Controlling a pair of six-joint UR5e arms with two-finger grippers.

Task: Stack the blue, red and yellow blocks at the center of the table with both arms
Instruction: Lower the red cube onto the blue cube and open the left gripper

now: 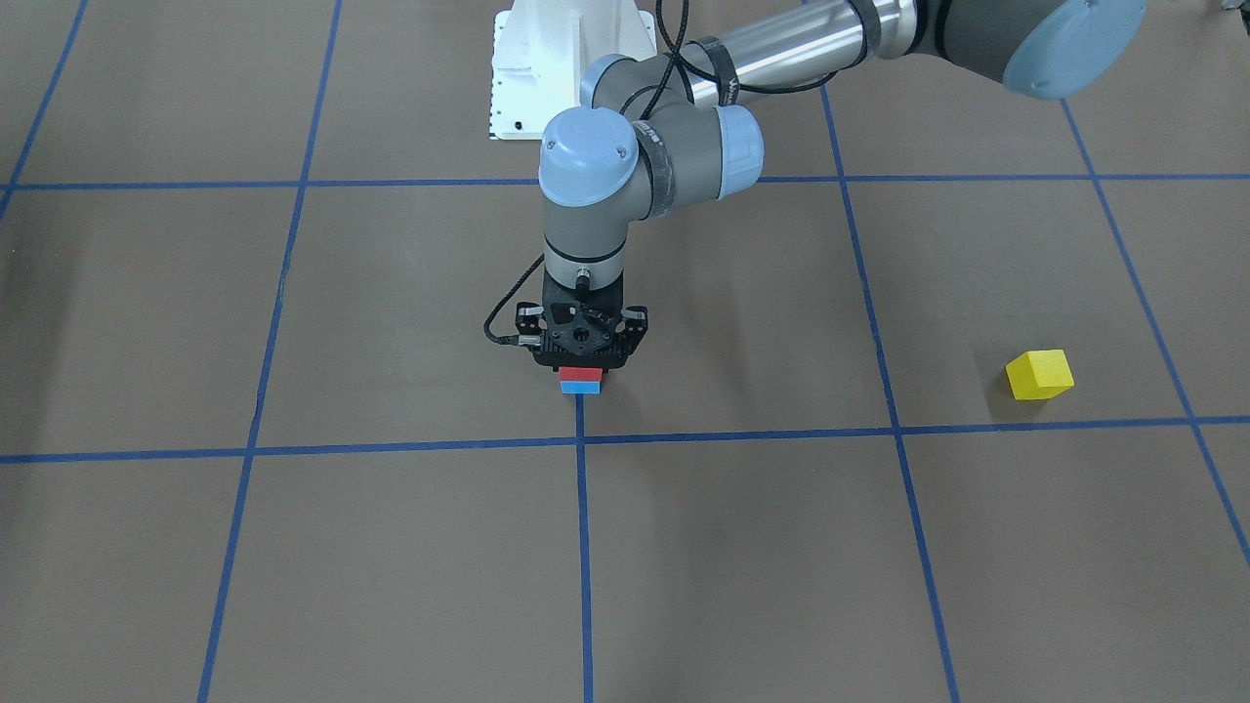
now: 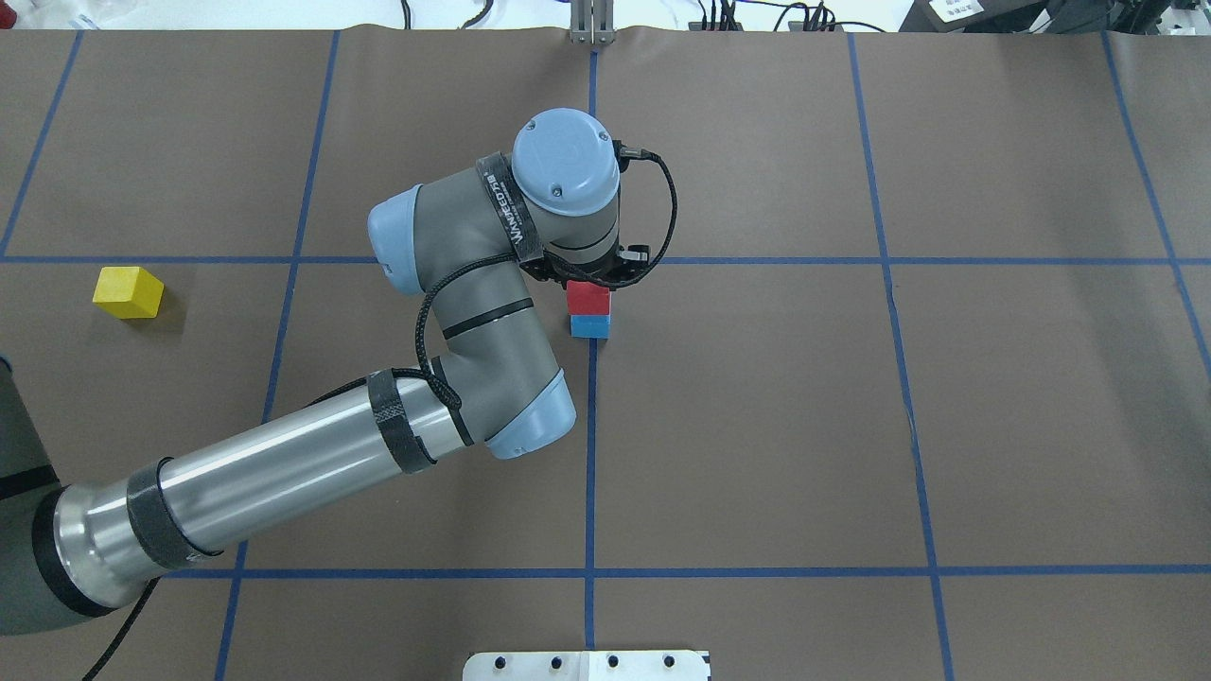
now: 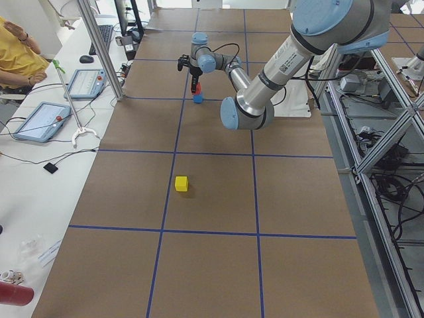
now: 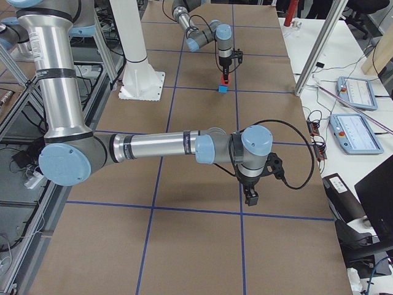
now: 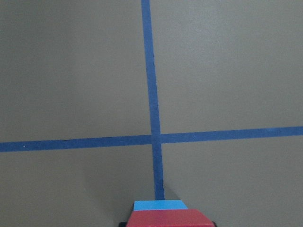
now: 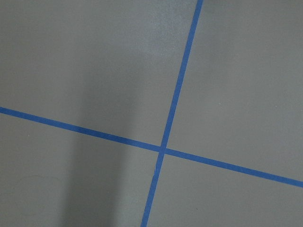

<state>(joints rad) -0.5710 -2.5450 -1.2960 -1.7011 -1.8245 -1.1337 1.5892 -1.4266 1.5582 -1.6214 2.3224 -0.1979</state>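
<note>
reaching straight down | left pincer [image 1: 583, 365] gripping red block [image 1: 580, 374] | atop blue block [image 1: 580, 388]

This is a robotics laboratory. A large table [image 2: 757, 426] is covered in brown sheeting, marked into squares by blue tape lines [image 2: 590, 454]. Two industrial arms work over it, the left arm [image 2: 284, 473] and the right arm [image 4: 153, 147]. In the front-facing view a white pedestal [image 1: 547, 68] stands at twelve o'clock. In the exterior left view a white bench [image 3: 33, 179] runs along nine o'clock with teach pendants [image 3: 41, 120], a keyboard [image 3: 106, 36] and a mouse [image 3: 86, 59] on it. An operator in a yellow shirt [image 3: 16, 56] is at ten o'clock. Aluminium frame posts [image 3: 99, 46] rise at eleven o'clock, and loose cables [image 3: 391, 192] lie within open framing at three o'clock.
</note>
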